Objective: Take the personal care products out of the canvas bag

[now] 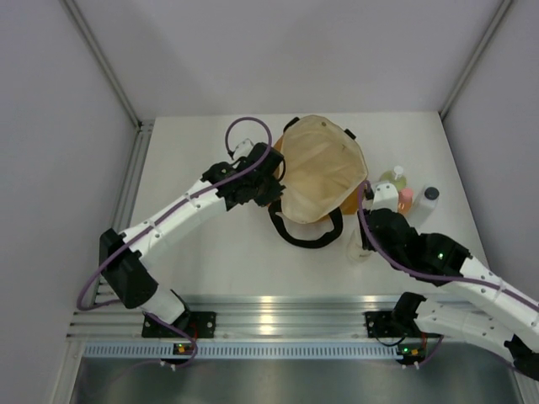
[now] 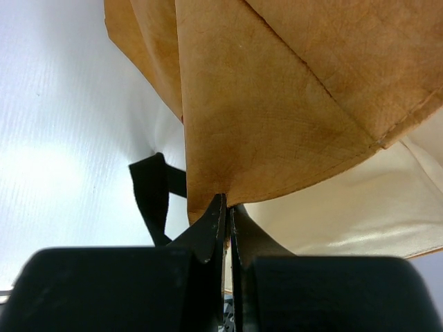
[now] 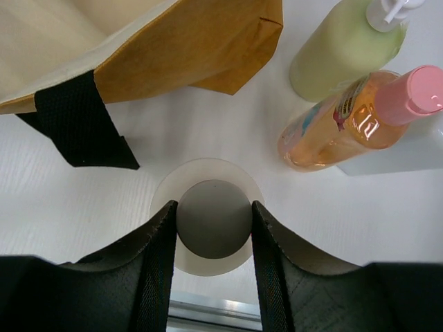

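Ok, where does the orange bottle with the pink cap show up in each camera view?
Top external: right of centre, the orange bottle sits just right of the canvas bag, next to the yellow-green bottle.
Left wrist: not in it.
Right wrist: upper right, below the yellow-green bottle.
Shared landmark: the canvas bag, which appears in all three views.

The left arm (image 1: 181, 206) stretches forward, the left gripper (image 2: 228, 207) pinched tight on the canvas bag (image 2: 277, 124). The right gripper (image 3: 213, 207) points left, clasping the jar (image 3: 213, 232).
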`<act>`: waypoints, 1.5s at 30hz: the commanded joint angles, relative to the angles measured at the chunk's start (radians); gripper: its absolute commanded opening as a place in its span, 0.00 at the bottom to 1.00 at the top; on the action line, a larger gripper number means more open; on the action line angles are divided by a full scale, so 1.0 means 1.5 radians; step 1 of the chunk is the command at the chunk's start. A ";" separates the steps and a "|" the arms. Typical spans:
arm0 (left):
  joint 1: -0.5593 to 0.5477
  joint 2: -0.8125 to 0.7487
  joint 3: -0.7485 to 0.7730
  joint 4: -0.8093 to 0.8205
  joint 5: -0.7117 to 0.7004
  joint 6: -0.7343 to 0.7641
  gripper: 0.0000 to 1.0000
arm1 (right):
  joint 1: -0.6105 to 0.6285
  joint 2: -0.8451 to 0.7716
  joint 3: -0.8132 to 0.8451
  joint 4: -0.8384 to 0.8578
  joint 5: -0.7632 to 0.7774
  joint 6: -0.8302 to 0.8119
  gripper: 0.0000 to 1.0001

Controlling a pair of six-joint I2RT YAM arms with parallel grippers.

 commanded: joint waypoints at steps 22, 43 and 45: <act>0.000 -0.002 0.031 0.017 0.016 0.023 0.04 | 0.015 -0.005 -0.171 0.264 0.032 0.053 0.10; 0.002 -0.021 0.040 0.017 -0.003 0.031 0.76 | 0.028 -0.004 -0.135 0.249 0.021 0.026 0.84; 0.002 -0.024 0.042 0.016 -0.007 0.035 0.79 | 0.027 -0.007 -0.127 0.239 0.016 0.024 0.85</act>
